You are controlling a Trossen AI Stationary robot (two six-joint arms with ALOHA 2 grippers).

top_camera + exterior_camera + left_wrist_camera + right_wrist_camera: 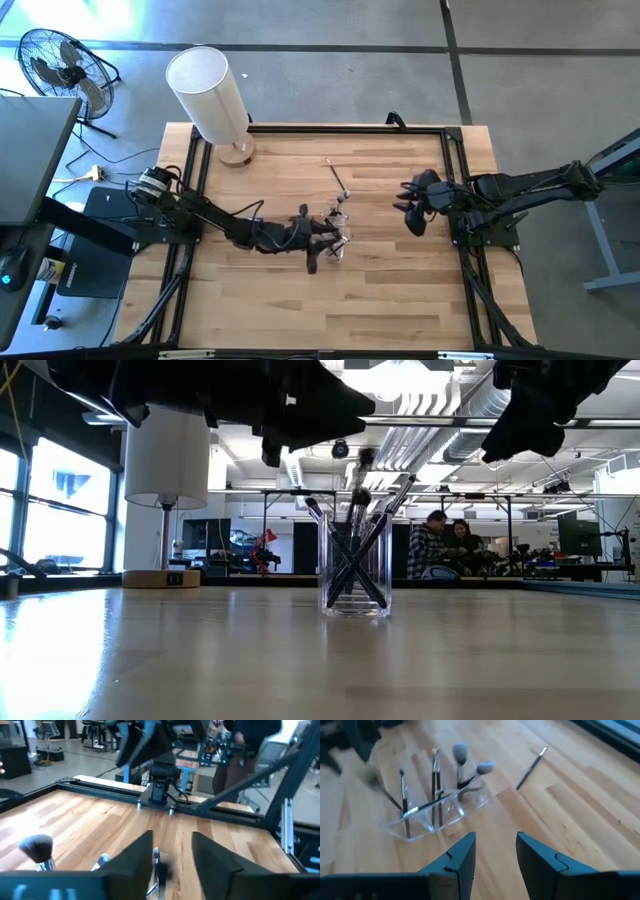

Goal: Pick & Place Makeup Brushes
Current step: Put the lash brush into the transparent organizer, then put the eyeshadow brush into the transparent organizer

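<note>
A small clear plastic cup (355, 592) stands on the table's middle, also in the high view (340, 232) and the right wrist view (437, 815). Several makeup brushes (357, 525) lean crossed inside it, bristle ends up. One more brush (336, 177) lies flat on the wood toward the far edge, seen too in the right wrist view (531, 767). My left gripper (322, 248) hangs open just above the cup's near-left side (172, 837). My right gripper (412, 212) waits open and raised to the cup's right (495, 840). My left gripper reaches toward the cup from the side. A brush's silver ferrule (156, 854) rises in the gap close to one finger (135, 855). Whether that finger touches it I cannot tell.
A white-shaded lamp (210, 95) on a wooden base stands at the table's far left corner, and a black frame rail (330, 128) runs along the far edge. A floor fan (60, 65) sits off the table. People (440, 545) sit in the room beyond.
</note>
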